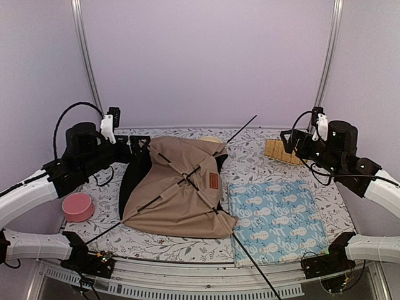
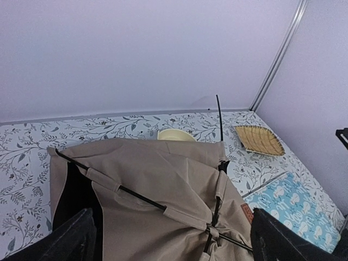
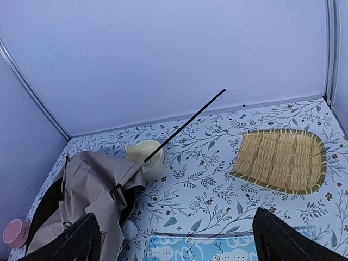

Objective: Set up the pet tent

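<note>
Both claws gape empty — the tent (image 1: 181,187) slumps at the table's (image 1: 250,164) middle, just beside the left claw (image 1: 141,145), well apart from the right claw (image 1: 289,139).

The table (image 1: 256,164) is covered with a white cloth printed with grey leafy branches. A light blue mat (image 1: 278,220) with a white pattern is laid flat at the near right, its near edge close to the table's front edge. A woven yellow tray (image 3: 281,160) is set at the far right, near the back wall. A cream bowl (image 3: 145,159) is placed at the far middle, well apart from the tray. A pink bowl (image 1: 78,207) is seen at the near left. The space is enclosed by pale purple walls (image 1: 206,62).
</note>
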{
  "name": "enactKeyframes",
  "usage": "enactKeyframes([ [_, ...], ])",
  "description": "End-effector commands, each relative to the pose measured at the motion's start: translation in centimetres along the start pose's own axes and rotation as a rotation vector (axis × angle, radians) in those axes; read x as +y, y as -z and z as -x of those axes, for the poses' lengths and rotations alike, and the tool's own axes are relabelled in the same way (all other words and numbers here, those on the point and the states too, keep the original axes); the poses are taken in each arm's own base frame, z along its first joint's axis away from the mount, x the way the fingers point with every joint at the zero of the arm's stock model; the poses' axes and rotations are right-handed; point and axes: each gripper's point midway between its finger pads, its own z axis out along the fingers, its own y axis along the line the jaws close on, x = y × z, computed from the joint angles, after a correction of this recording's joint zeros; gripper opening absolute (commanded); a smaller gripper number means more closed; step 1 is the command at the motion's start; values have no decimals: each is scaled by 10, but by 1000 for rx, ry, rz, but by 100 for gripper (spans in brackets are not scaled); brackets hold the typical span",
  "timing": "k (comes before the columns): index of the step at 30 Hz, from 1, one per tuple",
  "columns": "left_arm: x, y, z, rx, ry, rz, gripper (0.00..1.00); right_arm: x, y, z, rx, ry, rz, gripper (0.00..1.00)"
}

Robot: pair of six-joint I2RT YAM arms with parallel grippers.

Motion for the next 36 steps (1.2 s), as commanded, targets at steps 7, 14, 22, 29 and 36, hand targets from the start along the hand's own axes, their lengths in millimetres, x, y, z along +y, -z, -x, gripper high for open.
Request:
enactKeyframes([
  [7,22,-15,-21,114,124,67,99,6,8,-32,85,-53,93,99],
  [14,4,-33,-75,285,164,9,99,22,8,-46,179,-12,172,99],
  [22,-18,-36,-109,351,205,66,98,49,-1,-97,345,16,308,99],
  [29,-21,-27,-138,390,264,128,90,104,11,-166,507,181,434,100],
  [36,-9,-7,-166,406,359,169,83,132,38,-222,656,259,524,95],
])
